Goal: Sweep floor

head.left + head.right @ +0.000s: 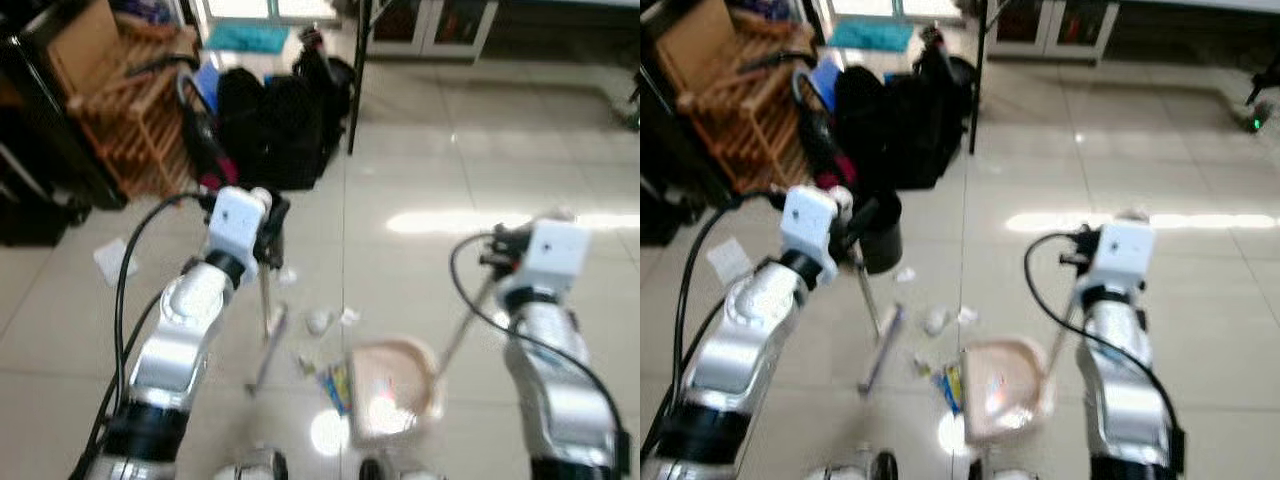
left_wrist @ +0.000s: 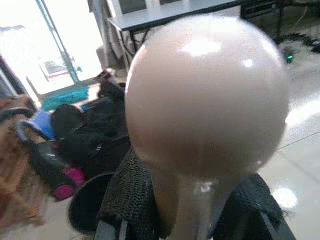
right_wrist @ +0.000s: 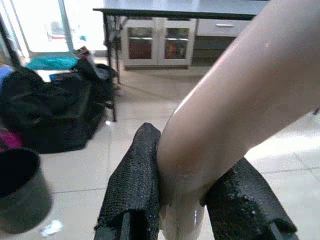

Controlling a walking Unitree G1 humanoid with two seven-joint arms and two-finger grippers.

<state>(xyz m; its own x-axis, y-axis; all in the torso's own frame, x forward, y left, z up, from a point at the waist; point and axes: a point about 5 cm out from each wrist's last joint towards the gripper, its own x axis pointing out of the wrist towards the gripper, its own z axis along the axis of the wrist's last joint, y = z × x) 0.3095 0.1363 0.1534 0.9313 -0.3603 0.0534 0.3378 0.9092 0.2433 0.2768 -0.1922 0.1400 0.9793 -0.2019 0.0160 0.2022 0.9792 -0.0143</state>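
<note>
Now the left gripper [image 2: 187,220] is clamping the broom handle [image 1: 264,290] while the right gripper [image 3: 187,215] is clamping the dustpan [image 1: 392,390] handle; litter [image 1: 318,321] at the pan's ten o'clock probably wants short, low strokes.

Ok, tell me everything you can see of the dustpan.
The dustpan is pale pinkish beige, plastic by its look, and sits flat on the tiled floor in front of the robot. A slim handle of the same colour rises from its right side, and the right gripper is shut on it near the top. Something small and colourful lies just outside it, on the left; blur hides what. More scraps lie on the floor beside its left edge.
</note>
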